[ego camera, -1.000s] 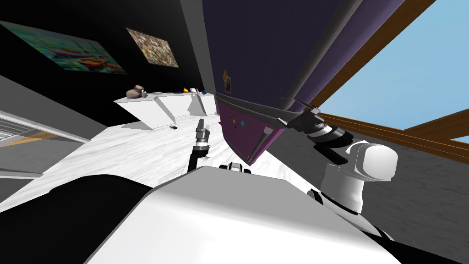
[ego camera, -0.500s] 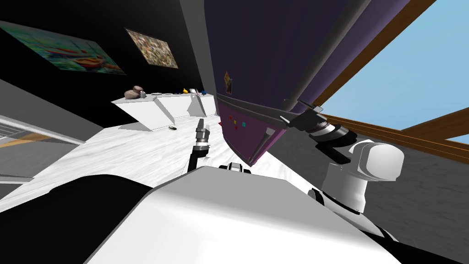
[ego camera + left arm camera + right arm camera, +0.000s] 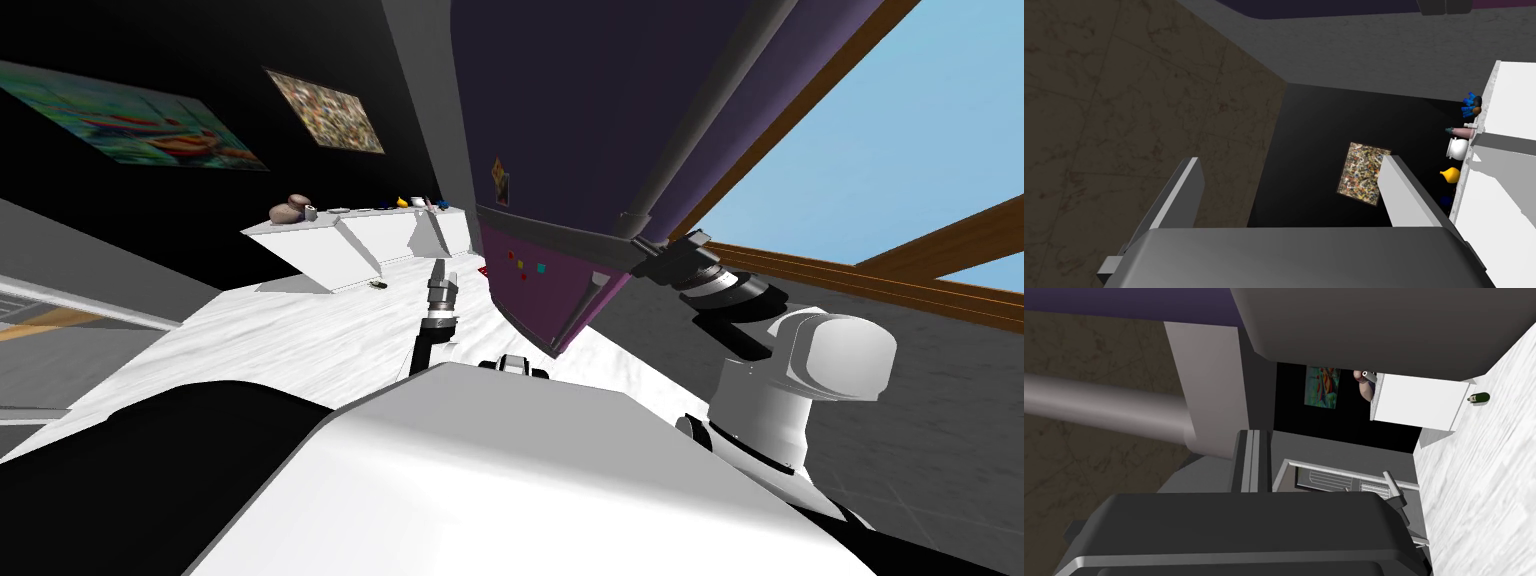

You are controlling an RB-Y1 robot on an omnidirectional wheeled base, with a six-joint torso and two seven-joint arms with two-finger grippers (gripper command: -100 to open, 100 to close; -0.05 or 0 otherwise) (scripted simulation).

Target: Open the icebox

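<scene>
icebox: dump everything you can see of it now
Tall dark purple icebox: darker upper door, brighter magenta lower door with small coloured magnets, and a small picture stuck on the upper one. A long grey bar handle runs along the upper door's edge. Both doors look shut. It stands on the pale floor next to a window. The right gripper sits at the handle's lower end, fingers closed, the bar beside them, not between.

Left pincer low, fingers apart — right pincer raised, reaching forward.

Likely a home kitchen: purple fridge, white counter with jars, 2 framed pictures.
</scene>
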